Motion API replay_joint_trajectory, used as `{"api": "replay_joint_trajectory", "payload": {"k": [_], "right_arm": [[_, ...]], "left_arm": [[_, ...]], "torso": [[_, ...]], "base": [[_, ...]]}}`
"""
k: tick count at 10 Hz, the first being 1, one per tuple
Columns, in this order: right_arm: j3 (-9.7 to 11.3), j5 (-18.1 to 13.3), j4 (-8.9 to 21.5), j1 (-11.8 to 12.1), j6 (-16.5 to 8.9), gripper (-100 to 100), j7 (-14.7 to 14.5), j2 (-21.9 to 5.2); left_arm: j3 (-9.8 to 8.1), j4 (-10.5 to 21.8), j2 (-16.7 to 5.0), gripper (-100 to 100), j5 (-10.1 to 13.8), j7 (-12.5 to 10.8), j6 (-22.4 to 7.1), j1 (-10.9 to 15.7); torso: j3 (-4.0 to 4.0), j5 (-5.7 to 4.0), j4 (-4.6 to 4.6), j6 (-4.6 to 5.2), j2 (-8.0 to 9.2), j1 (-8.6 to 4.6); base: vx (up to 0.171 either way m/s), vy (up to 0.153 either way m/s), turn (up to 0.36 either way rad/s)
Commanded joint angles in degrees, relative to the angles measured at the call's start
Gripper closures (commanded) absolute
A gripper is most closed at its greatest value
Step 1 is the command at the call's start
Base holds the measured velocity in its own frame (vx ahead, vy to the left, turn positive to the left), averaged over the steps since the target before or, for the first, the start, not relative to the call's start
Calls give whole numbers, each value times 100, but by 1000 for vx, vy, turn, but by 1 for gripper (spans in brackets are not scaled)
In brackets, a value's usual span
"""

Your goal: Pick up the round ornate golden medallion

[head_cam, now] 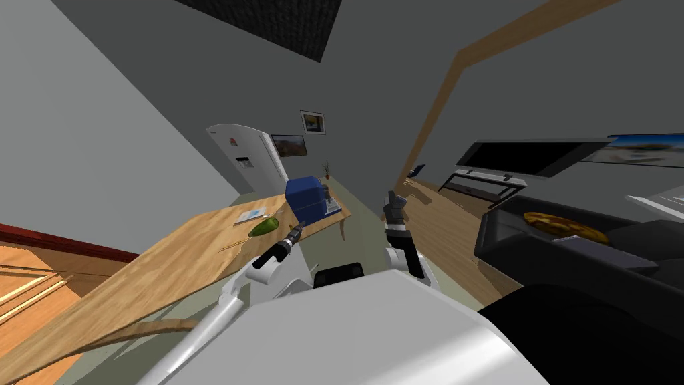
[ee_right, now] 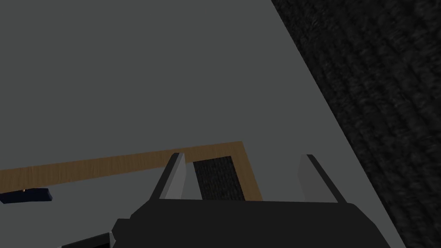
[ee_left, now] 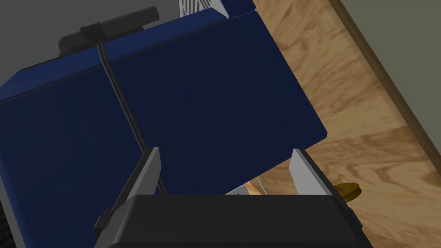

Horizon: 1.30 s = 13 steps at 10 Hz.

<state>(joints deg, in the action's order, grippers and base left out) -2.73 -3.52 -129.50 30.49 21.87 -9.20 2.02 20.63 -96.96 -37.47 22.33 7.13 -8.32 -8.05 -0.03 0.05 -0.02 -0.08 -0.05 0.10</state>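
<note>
The robot's left gripper (ee_left: 225, 150) hangs over the wooden table (head_cam: 167, 261), just short of the blue box (ee_left: 194, 107). Its two blades stand apart with nothing between them and are aimed at the box's dark side. Just beside one blade, on the robot's side of the blue box and toward the table's floor-side edge, a rounded golden rim lies on the wood. This looks to be the golden medallion (ee_left: 348, 190), though the gripper's dark body hides most of it. A thin black cable (ee_left: 125, 107) runs down the face of the blue box.

Left of the blue box and a little nearer the robot, a green thing (head_cam: 264, 226) lies on the table with a pale card (head_cam: 252, 214) close by it. Right of the blue box and off the table, the right gripper (head_cam: 393, 198) is raised, its blades likewise apart and empty.

Well to the right of the blue box stands a dark sofa (head_cam: 507, 220), with a round golden-brown patterned disc (head_cam: 564, 227) lying on its seat. Behind the blue box and to its left stands a white fridge (head_cam: 244, 157). Far to the right of the box is a flat black screen (head_cam: 528, 157).
</note>
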Motion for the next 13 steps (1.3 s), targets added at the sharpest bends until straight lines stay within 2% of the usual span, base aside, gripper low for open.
{"api": "replay_joint_trajectory", "payload": {"k": [1, 2, 3, 5, 6, 8, 9, 12, 13], "right_arm": [[0, 0, 0, 0, 0, 0, 0, 0], [0, 0, 0, -1, 0, 0, 0, 0], [1, 0, 0, -1, 0, 0, 0, 0], [0, 0, 0, 0, 0, 0, 0, 0], [0, 0, 0, -1, 0, 0, 0, 0], [0, 0, 0, 0, 0, 0, 0, 0], [0, 0, 0, 0, 0, 0, 0, 0], [0, 0, 0, 0, 0, 0, 0, 0], [0, 0, 0, 0, 0, 0, 0, 0]], "left_arm": [[115, 181, -249, -100, 186, -10, -245, 65], [215, 348, -454, -100, 334, -19, -414, 102], [215, 348, -454, -100, 334, -19, -426, 102], [406, 688, -822, -100, 616, -51, -756, 173], [406, 688, -862, -100, 616, -51, -776, 173], [586, 1029, -1195, -100, 877, -99, -1105, 236], [586, 1029, -1259, -100, 877, -99, -1105, 236], [828, 1526, -1821, -100, 1221, -196, -1551, 314], [828, 1526, -1821, -100, 1221, -196, -1551, 314]], "torso": [[0, 0, 0, 0, 0, 0], [-3, 0, -1, 3, -5, 5], [-6, 2, -2, 6, -11, 13], [-4, 0, -1, 2, -8, 2], [-6, 1, -2, 5, -11, 7], [-4, -2, -1, 1, -7, -4], [-5, -1, -1, 3, -9, -3], [-7, -3, -2, 2, -13, -7], [-7, -2, -2, 0, -12, -9]], "base": [[2, 30, -238], [11, 47, -458], [-8, 24, -151], [4, 27, -301], [-9, 15, -128], [-3, 3, -255], [-1, 9, -144], [5, -5, -304], [8, -1, -69]]}}
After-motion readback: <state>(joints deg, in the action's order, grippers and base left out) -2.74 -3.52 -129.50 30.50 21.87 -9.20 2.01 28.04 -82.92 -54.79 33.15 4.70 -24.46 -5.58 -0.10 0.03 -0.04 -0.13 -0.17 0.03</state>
